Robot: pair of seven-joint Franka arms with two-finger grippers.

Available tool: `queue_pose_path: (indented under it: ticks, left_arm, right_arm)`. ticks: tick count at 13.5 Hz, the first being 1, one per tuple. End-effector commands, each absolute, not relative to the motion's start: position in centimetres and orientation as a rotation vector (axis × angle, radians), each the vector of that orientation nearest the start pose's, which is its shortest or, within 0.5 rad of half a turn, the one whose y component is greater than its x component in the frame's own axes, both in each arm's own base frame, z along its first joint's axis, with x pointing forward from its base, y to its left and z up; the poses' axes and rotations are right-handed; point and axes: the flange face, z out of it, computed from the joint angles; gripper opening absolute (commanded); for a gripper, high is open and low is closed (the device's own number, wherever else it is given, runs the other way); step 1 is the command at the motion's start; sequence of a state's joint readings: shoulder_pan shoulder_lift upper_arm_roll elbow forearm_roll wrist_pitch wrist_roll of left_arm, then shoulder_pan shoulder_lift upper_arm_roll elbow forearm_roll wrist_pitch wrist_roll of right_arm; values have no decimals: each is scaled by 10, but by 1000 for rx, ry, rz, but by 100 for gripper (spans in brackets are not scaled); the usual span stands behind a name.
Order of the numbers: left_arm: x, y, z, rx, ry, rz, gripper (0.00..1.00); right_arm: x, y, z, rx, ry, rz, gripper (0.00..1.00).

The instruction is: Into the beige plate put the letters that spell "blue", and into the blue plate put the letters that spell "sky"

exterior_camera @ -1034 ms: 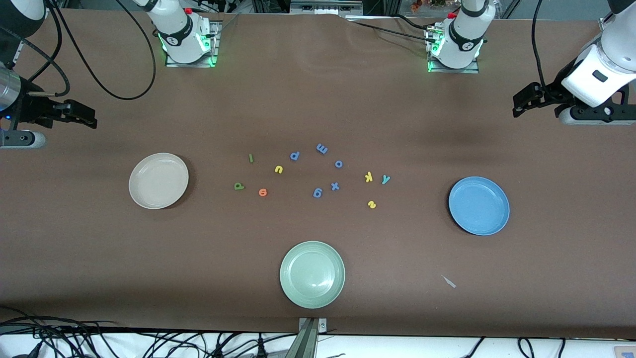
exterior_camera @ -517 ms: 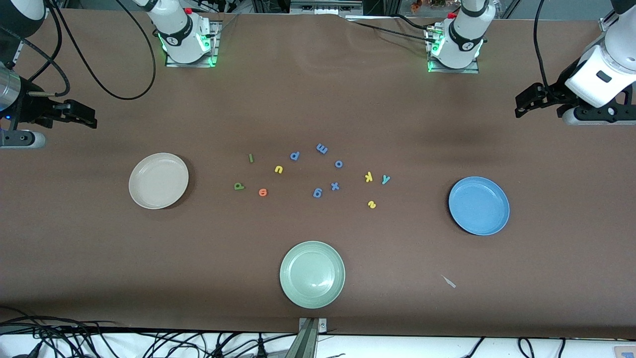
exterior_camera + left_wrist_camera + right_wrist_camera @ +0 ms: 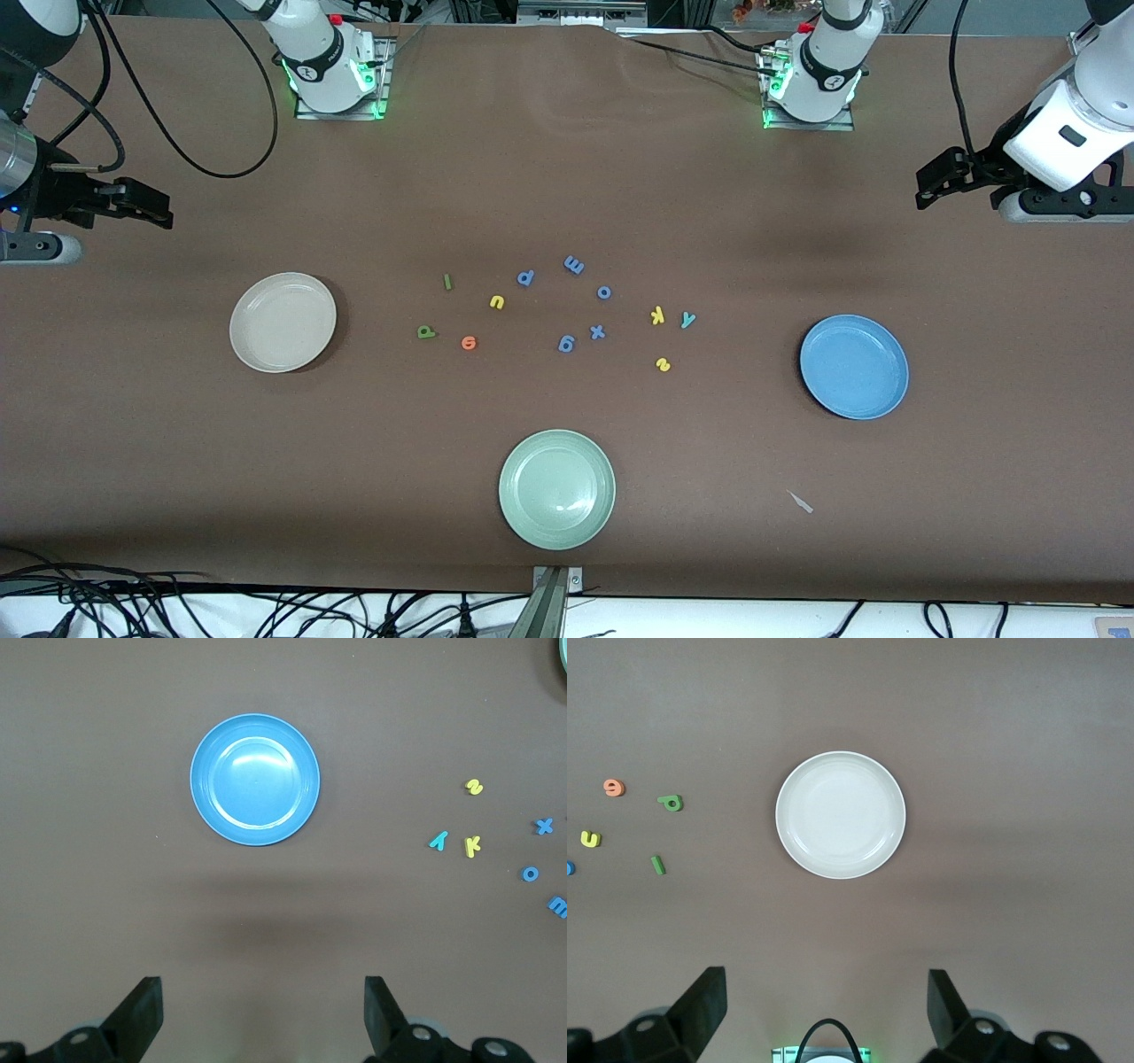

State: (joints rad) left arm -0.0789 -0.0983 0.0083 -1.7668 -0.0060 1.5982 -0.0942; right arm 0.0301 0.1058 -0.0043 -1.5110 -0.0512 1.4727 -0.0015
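The beige plate [image 3: 283, 322] [image 3: 841, 814] lies empty toward the right arm's end. Beside it lie the dark green b [image 3: 426, 332] [image 3: 671, 802], green l [image 3: 447, 282], yellow u [image 3: 497, 302] and orange e [image 3: 469, 343]. The blue plate [image 3: 854, 366] [image 3: 255, 780] lies empty toward the left arm's end, with the yellow k [image 3: 657, 315], teal y [image 3: 687, 320] and yellow s [image 3: 663, 364] [image 3: 475, 787] near it. My left gripper [image 3: 926, 188] [image 3: 263, 992] hangs open and empty high over the table's end. My right gripper [image 3: 158, 211] [image 3: 826, 988] hangs open and empty at the other end.
Blue letters p [image 3: 525, 277], m [image 3: 574, 264], o [image 3: 604, 292], x [image 3: 598, 332] and g [image 3: 566, 343] lie between the two letter groups. A pale green plate [image 3: 556, 488] sits nearest the front camera. A small pale scrap [image 3: 801, 502] lies beside it.
My left gripper has wavered slightly in place. The right arm, the letters and the plates have not moved.
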Motion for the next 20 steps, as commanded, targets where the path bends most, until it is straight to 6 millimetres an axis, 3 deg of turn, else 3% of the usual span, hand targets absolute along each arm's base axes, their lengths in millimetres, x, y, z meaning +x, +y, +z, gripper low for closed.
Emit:
queue_pose_path:
  ticks: [1, 13, 20]
  left_arm:
    - [522, -36, 595, -3122, -47, 106, 100]
    - [509, -32, 593, -3126, -59, 111, 100]
    - [513, -37, 597, -3127, -45, 97, 100]
  right_arm:
    - [574, 8, 591, -3196, -58, 218, 100]
    - [574, 10, 592, -3198, -62, 215, 100]
    - [574, 13, 593, -3200, -60, 212, 100]
